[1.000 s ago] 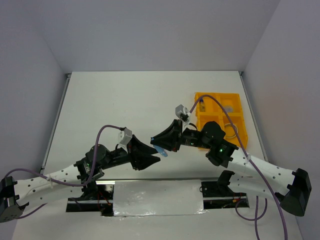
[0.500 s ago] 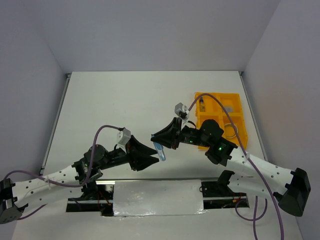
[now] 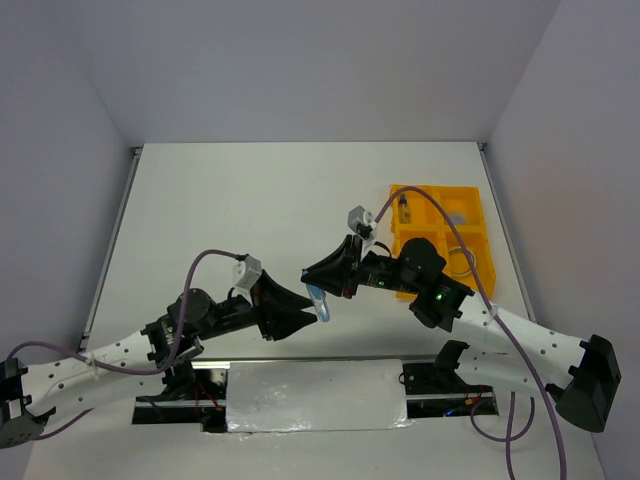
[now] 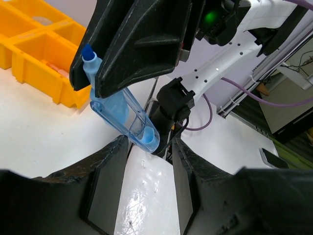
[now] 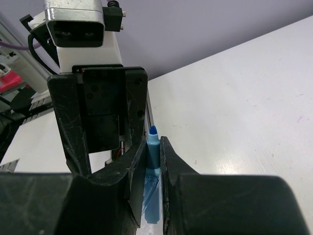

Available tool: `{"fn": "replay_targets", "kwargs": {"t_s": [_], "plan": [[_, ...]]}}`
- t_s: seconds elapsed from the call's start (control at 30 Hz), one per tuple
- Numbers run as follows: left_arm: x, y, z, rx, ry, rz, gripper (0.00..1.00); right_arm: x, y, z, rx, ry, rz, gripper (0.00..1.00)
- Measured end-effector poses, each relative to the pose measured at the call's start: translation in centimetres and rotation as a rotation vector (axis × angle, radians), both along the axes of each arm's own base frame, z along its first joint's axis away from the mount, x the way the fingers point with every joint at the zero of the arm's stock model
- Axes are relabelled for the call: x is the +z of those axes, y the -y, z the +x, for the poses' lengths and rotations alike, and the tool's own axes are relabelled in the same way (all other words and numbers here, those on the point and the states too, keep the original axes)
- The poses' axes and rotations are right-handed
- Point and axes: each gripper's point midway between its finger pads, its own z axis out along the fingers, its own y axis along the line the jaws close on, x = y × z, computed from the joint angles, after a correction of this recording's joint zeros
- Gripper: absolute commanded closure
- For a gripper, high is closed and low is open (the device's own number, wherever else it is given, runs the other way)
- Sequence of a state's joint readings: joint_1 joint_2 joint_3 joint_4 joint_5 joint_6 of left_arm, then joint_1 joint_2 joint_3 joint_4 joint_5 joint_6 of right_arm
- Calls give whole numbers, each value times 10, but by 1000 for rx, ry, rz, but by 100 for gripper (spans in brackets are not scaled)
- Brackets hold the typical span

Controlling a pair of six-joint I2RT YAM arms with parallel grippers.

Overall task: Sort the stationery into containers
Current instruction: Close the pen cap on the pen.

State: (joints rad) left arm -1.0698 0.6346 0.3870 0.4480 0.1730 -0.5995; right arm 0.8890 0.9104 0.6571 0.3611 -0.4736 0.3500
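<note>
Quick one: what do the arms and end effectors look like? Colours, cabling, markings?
Left arm and right arm: white perforated links, black joints. Left end effector and right end effector: black, wedge-shaped fingers. A purple cable loops to a grey camera block on each wrist. A green light glows on the right arm.
</note>
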Motion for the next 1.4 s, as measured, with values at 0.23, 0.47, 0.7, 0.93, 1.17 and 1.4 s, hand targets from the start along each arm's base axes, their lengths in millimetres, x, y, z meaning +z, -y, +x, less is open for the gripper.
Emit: {"fn": "replay_targets", "kwargs": {"t_s": [0.23,0.47,0.7,0.93,1.17,1.4], "plan": [[-1,-5,8,56,4,14,42,-1,0,3,-18,9,-5,100],[-13,-12,19,124,-9,93,27,2,1,5,-28,20,-8,100],[12,-13,7,74,23,-16,31,6,-2,7,-23,24,1,100],[29,8,-12,-85,-2,-145,31,4,-9,8,-4,2,11,100],[14,26,-16,-158,-90,-140,31,9,-9,7,-1,6,31,100],[26,20,-18,-152,-76,-184,31,19,-5,4,0,15,59,100]]}}
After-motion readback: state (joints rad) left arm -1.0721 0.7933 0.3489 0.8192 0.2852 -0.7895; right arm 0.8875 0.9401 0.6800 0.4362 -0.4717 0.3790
